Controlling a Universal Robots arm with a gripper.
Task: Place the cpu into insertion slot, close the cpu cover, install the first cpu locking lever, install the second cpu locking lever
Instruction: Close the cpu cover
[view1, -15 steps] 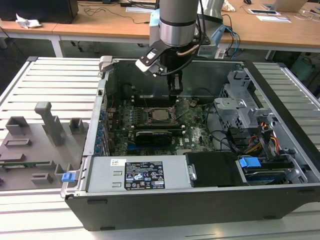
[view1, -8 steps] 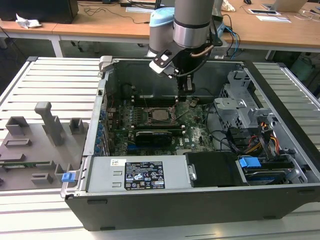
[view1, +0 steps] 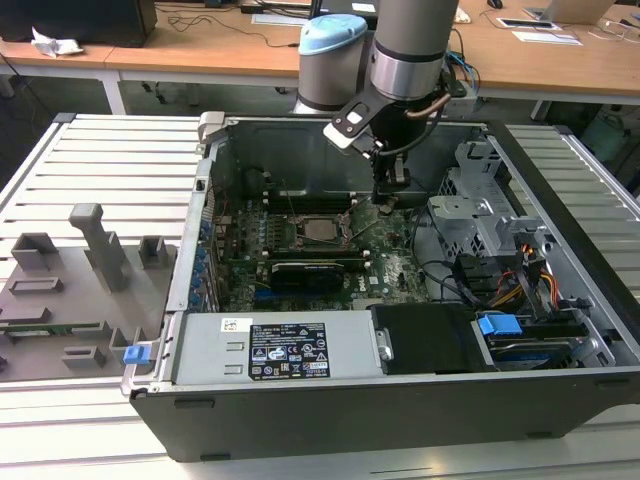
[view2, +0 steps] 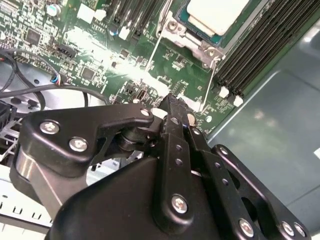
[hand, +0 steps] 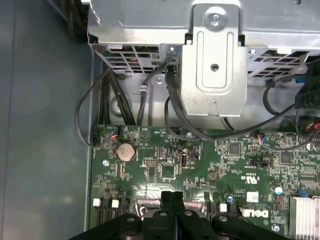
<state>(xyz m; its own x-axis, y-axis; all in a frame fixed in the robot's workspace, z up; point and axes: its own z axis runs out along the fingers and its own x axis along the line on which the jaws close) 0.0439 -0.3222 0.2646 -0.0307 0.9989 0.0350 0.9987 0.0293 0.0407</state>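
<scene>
On the motherboard (view2: 170, 62), cpu (view2: 216, 12) flat, face-up

You're in robotics lab or workshop: slatted metal bench (view1: 110, 160), open computer case (view1: 400, 410), wooden desks (view1: 200, 50) with cables (view1: 215, 22) behind.

silvery cpu (view2: 217, 12) flat under closed cover (view2: 192, 37)

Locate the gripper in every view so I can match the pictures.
Exterior view: the gripper reaches down into the open computer case, to the exterior view's right of the cpu.
Second wrist view: the gripper is shut, its tip over the motherboard near a corner of the cpu socket.
First wrist view: the gripper is shut above the motherboard.
Shared landmark: the green motherboard.
</scene>
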